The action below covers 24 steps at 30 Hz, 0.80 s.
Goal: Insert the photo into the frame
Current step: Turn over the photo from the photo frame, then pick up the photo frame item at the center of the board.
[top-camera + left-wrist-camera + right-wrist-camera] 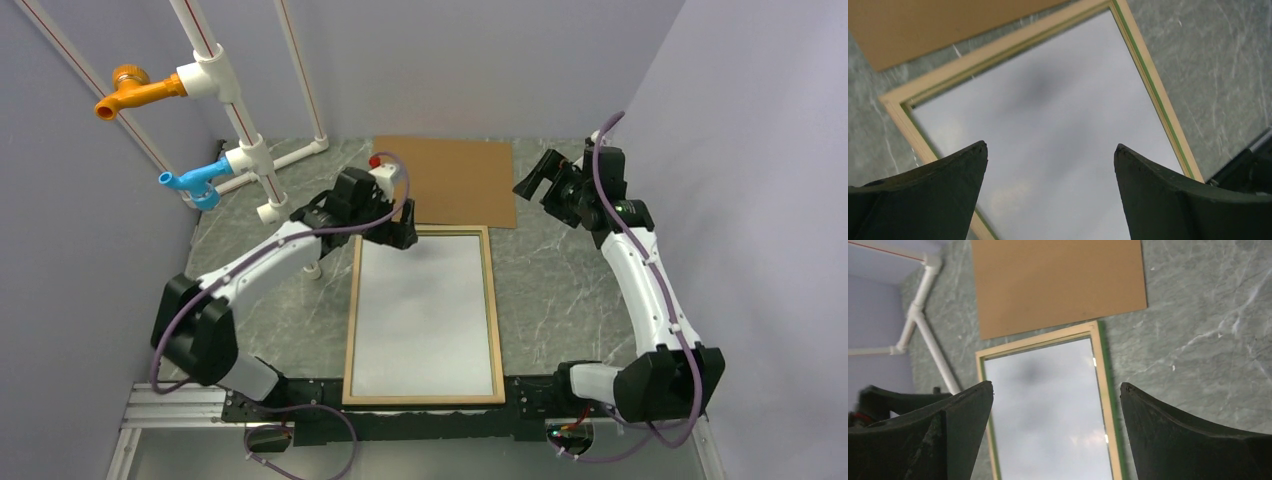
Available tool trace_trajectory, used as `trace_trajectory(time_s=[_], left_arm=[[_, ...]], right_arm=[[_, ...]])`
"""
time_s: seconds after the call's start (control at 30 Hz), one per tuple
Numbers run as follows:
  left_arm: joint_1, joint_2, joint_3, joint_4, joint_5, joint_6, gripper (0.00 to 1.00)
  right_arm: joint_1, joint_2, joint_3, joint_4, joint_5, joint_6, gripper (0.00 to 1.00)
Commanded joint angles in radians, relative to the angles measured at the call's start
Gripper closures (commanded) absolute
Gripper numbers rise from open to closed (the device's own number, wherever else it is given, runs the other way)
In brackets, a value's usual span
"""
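The frame [494,310] lies flat in the middle of the table, pale wood face up, with a green strip along its edges [998,47] [1103,370]. The photo [425,310] fills its opening; only its plain white back [1048,100] [1048,405] shows. My left gripper [395,235] [1050,147] hovers over the frame's far left corner, open and empty. My right gripper [535,180] [1056,385] is raised at the back right, tilted toward the frame, also open with nothing between its fingers.
A plain brown backing board [455,180] [923,25] [1058,282] lies flat just beyond the frame's far edge. White pipes carrying an orange tap [135,92] and a blue tap [190,182] stand at the back left. Walls close in on both sides.
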Motion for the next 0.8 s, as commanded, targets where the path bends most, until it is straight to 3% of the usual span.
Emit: trace_trajectory(time_s=[0.0,0.2,0.33,0.77], left_arm=[[-0.006,0.155,0.165,0.003,-0.111,0.043,0.01],[0.012,0.443,0.436,-0.136,-0.310,0.023,0.01],[0.070,0.573,0.581,-0.203,-0.312,-0.010,0.01],[0.243,0.702,0.587,-0.177,-0.237,-0.068,0.01]], right_arm=[[-0.016,0.055,-0.037,0.130,0.050,-0.053,0.00],[-0.055,0.235,-0.045,0.165,0.077,-0.008,0.00],[-0.106,0.362,-0.067,0.242,0.057,0.019,0.00],[-0.140,0.750,0.139,0.209,0.017,-0.007,0.02]])
